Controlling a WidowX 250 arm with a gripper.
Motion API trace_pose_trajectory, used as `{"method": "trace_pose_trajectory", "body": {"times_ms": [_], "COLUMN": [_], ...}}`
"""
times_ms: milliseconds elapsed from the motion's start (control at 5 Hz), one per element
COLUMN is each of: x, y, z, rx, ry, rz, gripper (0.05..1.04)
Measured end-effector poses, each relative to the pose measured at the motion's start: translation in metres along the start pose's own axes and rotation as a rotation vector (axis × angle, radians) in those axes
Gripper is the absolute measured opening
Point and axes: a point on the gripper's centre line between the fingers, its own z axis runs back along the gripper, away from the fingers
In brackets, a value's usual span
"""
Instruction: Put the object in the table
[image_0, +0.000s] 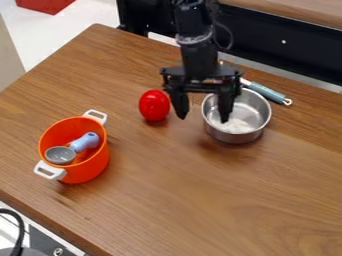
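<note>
Black gripper (203, 118) over a wooden table (200, 200), seen from where I stand: its fingers are spread apart and grasp nothing. One finger (179, 102) hangs between the red ball (154, 105) and the metal pan (258, 111); the other (226, 106) is over or inside the pan, its depth uncertain. Which object the task means cannot be told. The red ball, a likely candidate, rests on the table beside the pan; another, the scoop (85, 142), leans inside the orange pot (97, 167). A tool with a blue-grey handle (268, 93) lies behind the pan. Chief hazard: closing at this spot would probably pinch the pan's wall, since the fingers appear to straddle it, and a lift could then tilt the pan and spill the white stuff (235, 125) at its bottom. A sideways move without rising first might drag the pan or knock the ball, whose rounded shape would let it roll. Should the scoop be wanted, a finger coming down off-centre could strike the pot's rim and tip it, or the smooth handle might slip from a shallow grip.
</note>
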Motion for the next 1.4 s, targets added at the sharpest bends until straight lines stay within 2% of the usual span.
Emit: {"method": "trace_pose_trajectory", "body": {"times_ms": [200, 400, 600, 800, 1200, 1400], "x": [-0.011, -0.004, 0.013, 0.014, 0.018, 0.018], "y": [0.01, 0.028, 0.053, 0.074, 0.117, 0.137], "z": [0.011, 0.017, 0.032, 0.027, 0.043, 0.036], "rx": [0.045, 0.066, 0.086, 0.099, 0.139, 0.169], "ry": [-0.002, -0.045, -0.111, -0.098, -0.123, -0.075], "rz": [-0.078, -0.111, -0.059, -0.036, -0.044, -0.048], "gripper": [0.997, 0.997, 0.997, 0.997, 0.997, 0.997]}}
